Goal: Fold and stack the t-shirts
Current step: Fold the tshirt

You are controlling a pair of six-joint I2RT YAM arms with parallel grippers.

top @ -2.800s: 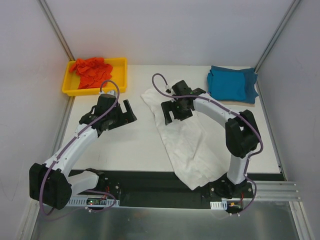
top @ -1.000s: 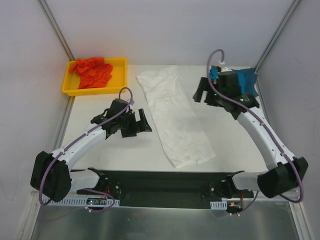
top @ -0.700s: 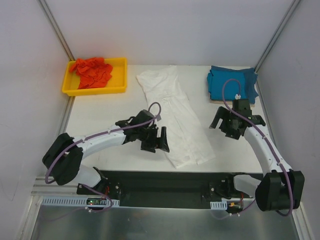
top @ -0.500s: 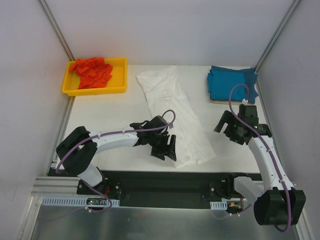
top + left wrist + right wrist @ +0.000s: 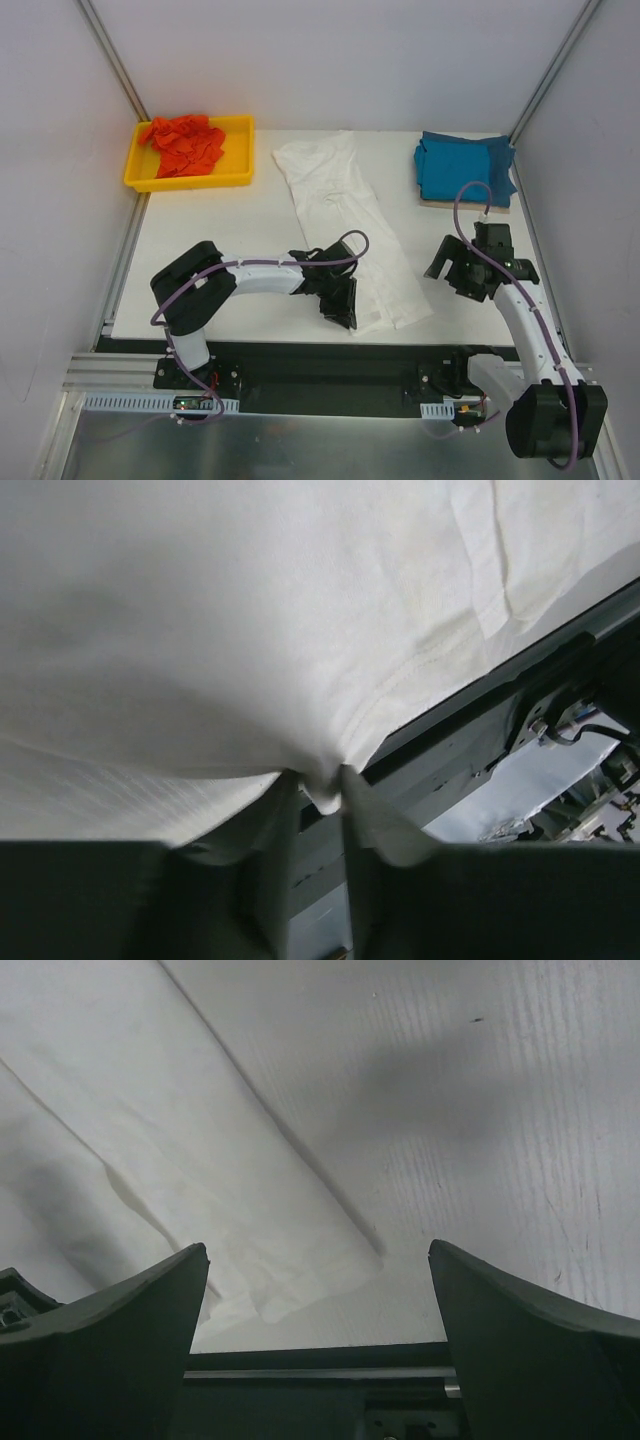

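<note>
White t-shirt (image 5: 345, 215) lies as long strip, far edge to near edge of surface (image 5: 220, 240). My left end effector (image 5: 318, 780) pinches its near hem, jaws nearly closed on cloth. My right end effector (image 5: 318, 1260) spread wide, empty, near right edge. Teal t-shirt (image 5: 462, 168) far right corner; orange-red t-shirt (image 5: 183, 140) in tray (image 5: 190, 183), far left corner.

Nothing here can be read: no text, label, brand, number or sign is legible in any of the three views. The white t-shirt (image 5: 345, 220) shows only plain cloth, and the small fittings (image 5: 190, 402) at the arm bases, below the white t-shirt in the top view, are too small to make out any lettering.
</note>
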